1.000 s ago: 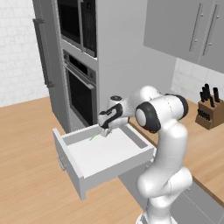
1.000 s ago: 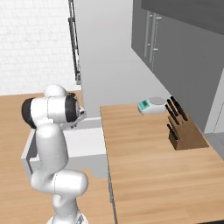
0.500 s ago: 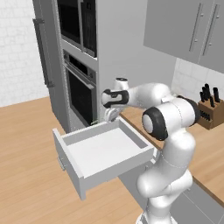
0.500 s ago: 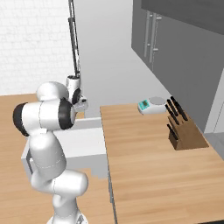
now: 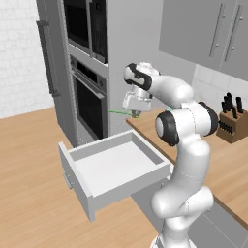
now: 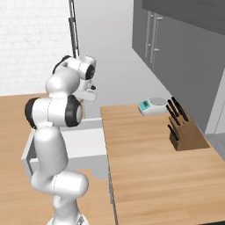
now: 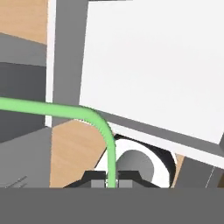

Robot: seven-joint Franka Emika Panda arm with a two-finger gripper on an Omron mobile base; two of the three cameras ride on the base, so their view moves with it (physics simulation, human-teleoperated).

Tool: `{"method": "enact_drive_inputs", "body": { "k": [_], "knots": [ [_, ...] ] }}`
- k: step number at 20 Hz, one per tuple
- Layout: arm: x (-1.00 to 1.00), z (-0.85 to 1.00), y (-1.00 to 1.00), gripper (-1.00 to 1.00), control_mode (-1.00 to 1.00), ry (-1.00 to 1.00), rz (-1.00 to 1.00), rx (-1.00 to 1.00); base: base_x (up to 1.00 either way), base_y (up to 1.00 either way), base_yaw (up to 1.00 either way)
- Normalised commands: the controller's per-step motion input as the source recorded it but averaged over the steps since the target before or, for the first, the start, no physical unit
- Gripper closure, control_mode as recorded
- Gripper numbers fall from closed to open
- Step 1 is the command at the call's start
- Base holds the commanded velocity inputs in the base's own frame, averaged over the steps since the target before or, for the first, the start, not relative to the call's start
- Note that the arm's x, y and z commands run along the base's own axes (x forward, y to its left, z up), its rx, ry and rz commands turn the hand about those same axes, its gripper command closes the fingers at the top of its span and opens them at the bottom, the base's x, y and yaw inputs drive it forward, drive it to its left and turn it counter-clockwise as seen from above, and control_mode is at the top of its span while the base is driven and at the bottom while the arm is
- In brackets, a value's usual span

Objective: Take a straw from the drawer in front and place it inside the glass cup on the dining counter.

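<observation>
While gripper (image 5: 134, 114) pinches straw (image 5: 117, 112), drawer (image 5: 114, 167) open below

Pretty standard kitchen around me. White brick wall (image 5: 19, 53) at the back, warm wood floor (image 5: 29, 193) underneath. There's a tall grey column with two black-glass ovens (image 5: 87, 58) stacked in it, and a long vertical bar handle (image 5: 47, 58) on the grey unit next to it. Grey upper cabinets (image 5: 213, 34) with bar handles hang over a wooden counter (image 6: 154, 167). On that counter sit a knife block (image 6: 186, 134) and a small kitchen scale (image 6: 151, 106), apart from each other. Lighting's flat and even.
</observation>
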Motion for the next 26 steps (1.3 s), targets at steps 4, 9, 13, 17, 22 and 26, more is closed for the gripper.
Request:
{"method": "enact_drive_inputs", "body": {
  "k": [4,9,13,17,22,26],
  "knots": [
    [-0.03,0.42,-0.36,1.0,-1.0,0.24,-0.14,-0.04,0.0,0.0,0.0],
    [-0.18,0.06,-0.55,1.0,-1.0,0.19,-0.11,-0.05,0.0,0.0,0.0],
    [-0.11,0.0,-0.48,1.0,-1.0,0.11,-0.08,-0.08,0.0,0.0,0.0],
    [-0.08,0.0,-0.15,1.0,1.0,0.02,-0.04,-0.04,-0.35,-0.03,-0.03],
    [0.0,0.0,0.0,1.0,1.0,0.0,0.0,0.0,-1.0,0.39,-0.11],
    [0.0,0.0,0.0,1.0,1.0,0.0,0.0,0.0,-1.0,0.94,-0.08]
  ]
}}
